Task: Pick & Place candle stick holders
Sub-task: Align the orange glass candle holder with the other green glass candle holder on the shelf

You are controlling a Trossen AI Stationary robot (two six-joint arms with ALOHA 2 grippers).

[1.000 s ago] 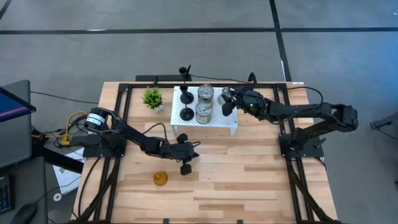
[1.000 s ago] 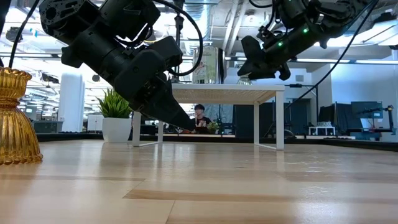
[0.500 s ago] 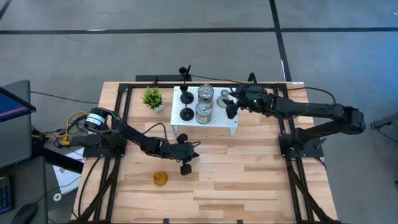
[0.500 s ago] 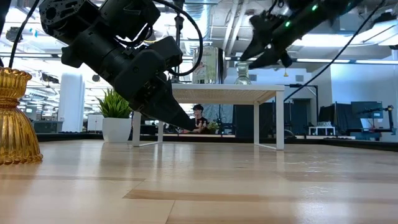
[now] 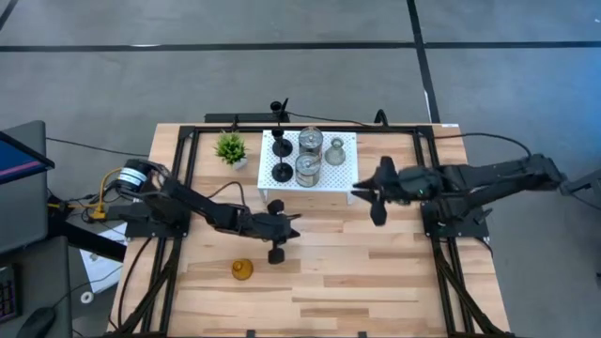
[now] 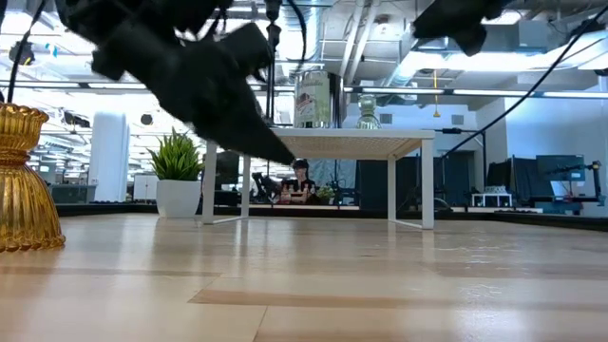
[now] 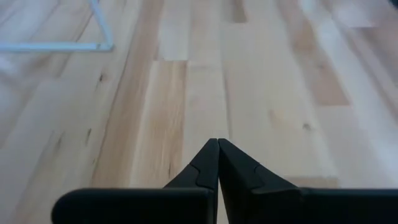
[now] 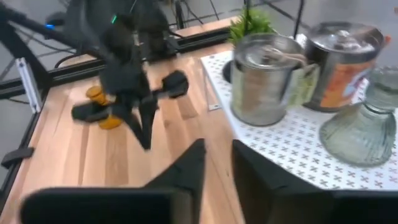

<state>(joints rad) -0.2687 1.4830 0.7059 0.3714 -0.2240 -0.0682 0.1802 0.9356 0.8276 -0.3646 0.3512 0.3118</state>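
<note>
Table [image 5: 376,272]: light wood planks, framed by dark rails.
White stand [image 5: 344,187]: set at the far middle of the table; perforated top.
On the stand: one black candlestick [image 5: 281,147], two metal tins [image 5: 311,141] [image 5: 307,170], and a greyish bell-shaped holder [image 5: 335,152] beside the tins.
Amber holder [image 5: 242,270]: upright on the table, near the front left, well apart from the stand.
Potted plant [image 5: 230,148]: placed just left of the stand.
Left gripper [image 7: 218,163]: fingers pressed together, nothing held; held low over the table in front of the stand.
Right gripper [image 5: 376,195]: fingers slightly parted, empty; held just off the stand's right front corner.
</note>
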